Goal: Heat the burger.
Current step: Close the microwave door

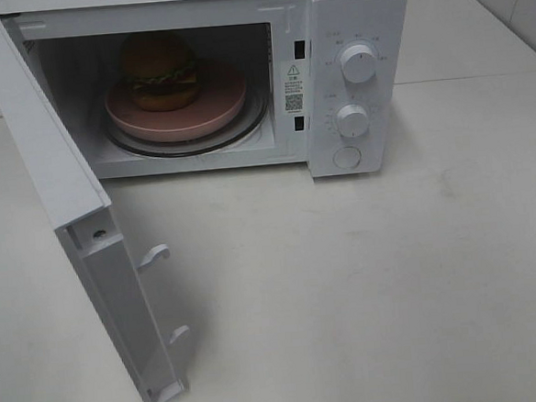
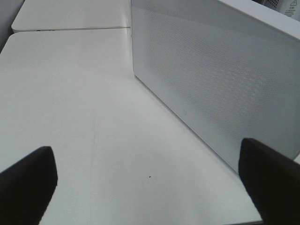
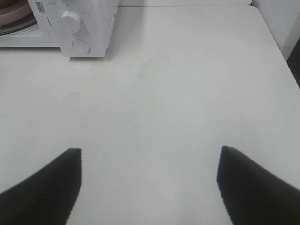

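Note:
The burger [image 1: 160,72] sits on a round pink dish [image 1: 177,109] on the glass turntable inside the white microwave [image 1: 353,29], whose door [image 1: 65,192] stands swung wide open to the left. Neither gripper shows in the exterior high view. In the left wrist view my left gripper [image 2: 150,180] is open and empty, with the perforated outer face of the door [image 2: 211,79] ahead of it. My right gripper [image 3: 149,180] is open over bare table, well in front of the microwave's control panel [image 3: 77,33]; a sliver of the pink dish [image 3: 14,10] shows there.
The microwave stands at the back of a white table [image 1: 366,286]. Two knobs [image 1: 358,64] and a round button [image 1: 347,157] sit on its right panel. The open door juts toward the table's front left, with latch hooks [image 1: 154,256] on its inner face.

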`<state>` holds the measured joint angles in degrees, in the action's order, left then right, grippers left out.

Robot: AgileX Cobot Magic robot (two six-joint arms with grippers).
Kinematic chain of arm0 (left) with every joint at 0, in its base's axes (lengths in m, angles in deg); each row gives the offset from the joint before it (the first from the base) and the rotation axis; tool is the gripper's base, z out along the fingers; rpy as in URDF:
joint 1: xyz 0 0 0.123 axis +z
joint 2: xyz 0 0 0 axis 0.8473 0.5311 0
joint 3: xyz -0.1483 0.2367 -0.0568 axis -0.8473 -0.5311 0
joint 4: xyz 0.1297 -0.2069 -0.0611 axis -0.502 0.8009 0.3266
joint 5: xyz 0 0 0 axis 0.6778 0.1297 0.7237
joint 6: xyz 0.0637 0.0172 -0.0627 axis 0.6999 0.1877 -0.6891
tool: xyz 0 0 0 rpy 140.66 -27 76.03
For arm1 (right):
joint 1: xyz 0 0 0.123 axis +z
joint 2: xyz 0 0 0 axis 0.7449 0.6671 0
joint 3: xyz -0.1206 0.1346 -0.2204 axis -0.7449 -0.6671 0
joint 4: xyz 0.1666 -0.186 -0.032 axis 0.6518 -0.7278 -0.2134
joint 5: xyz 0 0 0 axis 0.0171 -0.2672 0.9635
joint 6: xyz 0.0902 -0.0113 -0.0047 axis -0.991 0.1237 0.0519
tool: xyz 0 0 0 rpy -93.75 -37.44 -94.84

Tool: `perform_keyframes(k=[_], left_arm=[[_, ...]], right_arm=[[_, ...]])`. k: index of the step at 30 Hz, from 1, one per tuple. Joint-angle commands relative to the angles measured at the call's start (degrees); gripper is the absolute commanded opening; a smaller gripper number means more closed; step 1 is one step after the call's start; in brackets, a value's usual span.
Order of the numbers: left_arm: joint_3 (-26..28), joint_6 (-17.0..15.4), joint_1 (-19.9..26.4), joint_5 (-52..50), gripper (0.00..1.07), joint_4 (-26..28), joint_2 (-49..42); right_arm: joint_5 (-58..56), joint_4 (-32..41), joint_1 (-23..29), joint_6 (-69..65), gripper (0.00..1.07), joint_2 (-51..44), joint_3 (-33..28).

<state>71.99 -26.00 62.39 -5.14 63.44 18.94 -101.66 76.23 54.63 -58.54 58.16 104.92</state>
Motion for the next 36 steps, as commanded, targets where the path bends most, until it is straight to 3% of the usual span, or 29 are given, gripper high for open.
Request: perform_keyframes(k=[1, 14, 20, 28, 29, 30, 32, 34, 35, 36], left_arm=[[-0.11, 0.17, -0.06, -0.11, 1.0, 0.4, -1.09], [-0.11, -0.8, -0.06, -0.23, 1.0, 0.46, -1.03], [0.92, -1.03, -0.06, -2.12, 0.94, 0.06, -0.69], [1.32, -0.92, -0.06, -4.35, 0.73, -0.06, 7.16], [1.32, -0.92, -0.06, -5.39, 0.64, 0.0, 9.4], [1.32, -0.92, -0.06, -5.39, 0.64, 0.0, 9.4], [0.92, -0.92, -0.06, -9.22, 0.52, 0.17, 11.75], [0.57, -0.92, -0.06, -10.94, 0.48, 0.17, 12.38], [-0.29, -0.92, -0.06, -14.55, 0.4, 0.17, 13.64], [-0.29, -0.92, -0.06, -14.55, 0.4, 0.17, 13.64]], right_arm=[[0.57, 0.29, -0.34, 0.11, 0.76, -1.49, -0.06], [0.57, 0.29, -0.34, 0.11, 0.76, -1.49, -0.06], [0.57, 0.29, -0.34, 0.11, 0.76, -1.55, -0.06], [0.57, 0.29, -0.34, 0.11, 0.76, -1.55, -0.06], [0.57, 0.29, -0.34, 0.11, 0.76, -1.55, -0.06], [0.57, 0.29, -0.34, 0.11, 0.76, -1.55, -0.06], [0.57, 0.29, -0.34, 0.11, 0.76, -1.55, -0.06], [0.57, 0.29, -0.34, 0.11, 0.76, -1.55, -0.06], [0.57, 0.29, -0.34, 0.11, 0.76, -1.55, -0.06], [0.57, 0.29, -0.34, 0.11, 0.76, -1.55, -0.06]])
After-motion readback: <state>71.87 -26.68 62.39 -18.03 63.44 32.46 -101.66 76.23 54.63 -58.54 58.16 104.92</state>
